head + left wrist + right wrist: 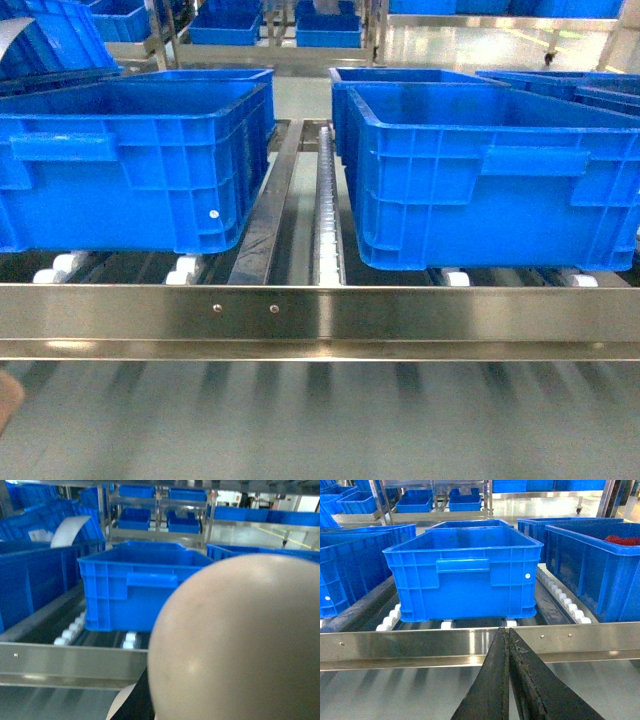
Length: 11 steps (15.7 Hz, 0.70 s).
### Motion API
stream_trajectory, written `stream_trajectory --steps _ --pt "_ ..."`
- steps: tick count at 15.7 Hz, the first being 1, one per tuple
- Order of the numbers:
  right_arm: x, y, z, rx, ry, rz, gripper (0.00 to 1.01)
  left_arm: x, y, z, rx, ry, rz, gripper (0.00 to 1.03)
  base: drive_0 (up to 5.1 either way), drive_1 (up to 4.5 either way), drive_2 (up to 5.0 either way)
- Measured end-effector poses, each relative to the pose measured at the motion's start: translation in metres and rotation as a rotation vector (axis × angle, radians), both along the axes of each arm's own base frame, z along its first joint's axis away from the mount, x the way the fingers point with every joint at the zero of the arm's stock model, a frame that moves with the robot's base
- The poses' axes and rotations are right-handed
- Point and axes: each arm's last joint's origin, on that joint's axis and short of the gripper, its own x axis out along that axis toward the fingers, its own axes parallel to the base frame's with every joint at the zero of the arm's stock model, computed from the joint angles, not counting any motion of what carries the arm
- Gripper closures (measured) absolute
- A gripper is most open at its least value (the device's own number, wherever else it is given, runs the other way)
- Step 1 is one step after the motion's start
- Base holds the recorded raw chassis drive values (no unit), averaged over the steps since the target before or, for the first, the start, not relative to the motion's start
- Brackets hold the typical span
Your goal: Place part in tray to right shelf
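**A:** Status of your claws, pls?

**B:** My right claw (506, 636) is shut completely. The two dark fingers (487, 690) press together along their length and there is nothing between them. It hangs just in front of the front rail (420, 645) of the right shelf (420, 315), not touching it.

**A:** And the left one?

**B:** It is open just a little, most likely holding something. The tray (240, 640) is very near the left wrist cam and its beige rounded surface covers approx. half of the picture. From the left claw (134, 702) only a dark bit shows under the tray.

**A:** Where is the part?

**B:** I don't see it in any view. If it lies in the tray, that side is turned away from my cams. In the head view only a beige blur (8, 400) shows at the bottom left corner.

**A:** What is on the shelf?

**B:** Two big blue crates on the white rollers, the left crate (130, 170) and the right crate (480, 180), well apart. A roller track (328, 200) runs between them. The two screws (217, 309) sit on the rail below that gap. More crates stand behind.
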Motion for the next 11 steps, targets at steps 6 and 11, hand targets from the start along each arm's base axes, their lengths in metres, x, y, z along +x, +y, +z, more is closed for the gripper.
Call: stream_trajectory --steps 6,11 --pt "0.0 0.0 0.0 0.0 0.0 -0.001 0.84 -0.0001 0.0 -0.0003 0.001 0.005 0.0 0.89 0.0 0.0 0.0" --pt "0.0 0.0 0.0 0.0 0.0 -0.001 0.23 -0.0001 0.0 -0.0002 0.002 0.004 0.0 0.89 0.0 0.0 0.0"
